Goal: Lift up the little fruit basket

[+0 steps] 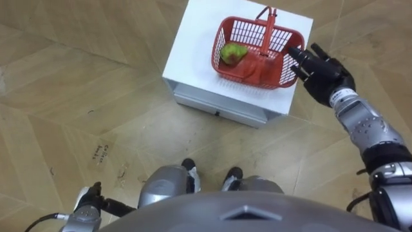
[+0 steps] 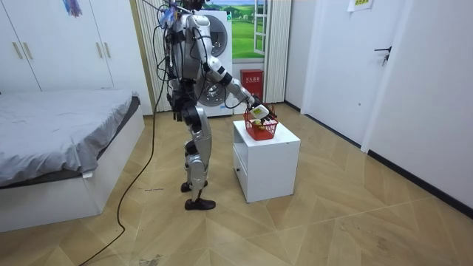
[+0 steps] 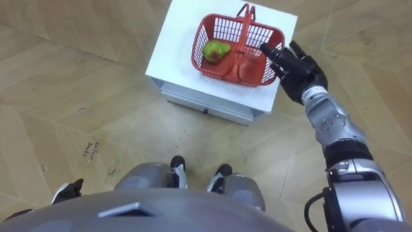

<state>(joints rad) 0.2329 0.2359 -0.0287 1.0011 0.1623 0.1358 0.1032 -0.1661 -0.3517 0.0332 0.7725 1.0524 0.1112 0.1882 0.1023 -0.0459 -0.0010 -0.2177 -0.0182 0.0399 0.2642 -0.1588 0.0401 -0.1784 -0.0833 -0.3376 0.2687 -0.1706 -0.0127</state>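
One red basket (image 1: 261,74) stands just beside the right hand's (image 1: 325,74) straight fingers (image 1: 297,54).

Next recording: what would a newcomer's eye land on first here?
The red basket stands out first, sitting on a small white cabinet with a green fruit inside. Next comes the robot's dark right hand, fingers straight, reaching to the basket's right rim; whether it touches is unclear. The left hand hangs low by the robot's side.
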